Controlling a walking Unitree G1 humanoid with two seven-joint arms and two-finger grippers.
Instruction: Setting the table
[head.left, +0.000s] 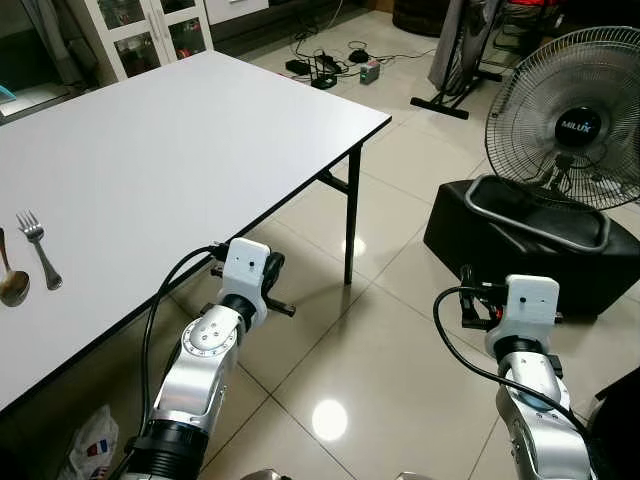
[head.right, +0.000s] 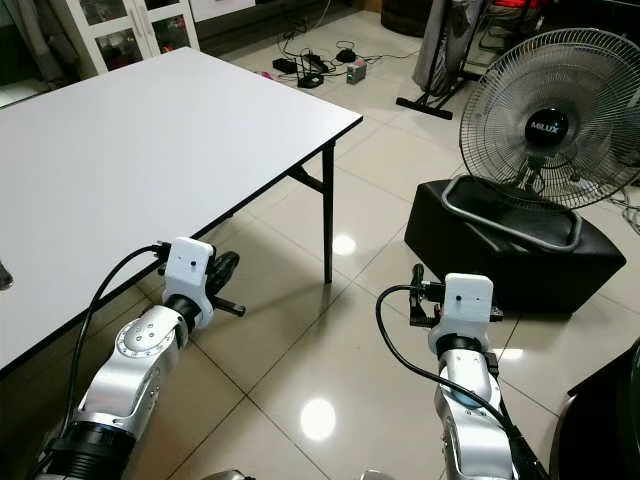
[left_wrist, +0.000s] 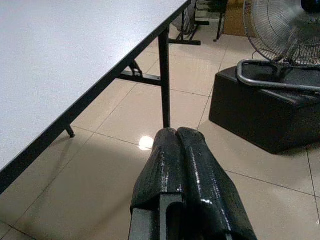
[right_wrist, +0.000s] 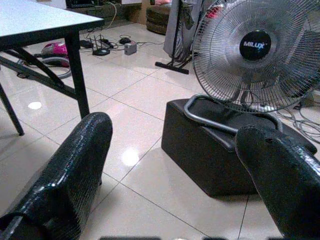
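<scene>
The left jaws (left_wrist: 177, 150) are pressed together on nothing, held at about desktop height just off the desk's near edge. The right jaws (right_wrist: 172, 165) stand wide apart, also empty, aimed at the fan (right_wrist: 255, 55) and the black case (right_wrist: 215, 150) under it. Neither arm carries cutlery, so both look to be moving between placements. On the desk (head.left: 190, 150), near its left end, a fork (head.left: 38, 248) lies beside a spoon (head.left: 12, 280), just apart, long axes roughly parallel, tines and handle tip toward the far edge, likely one setting.
</scene>
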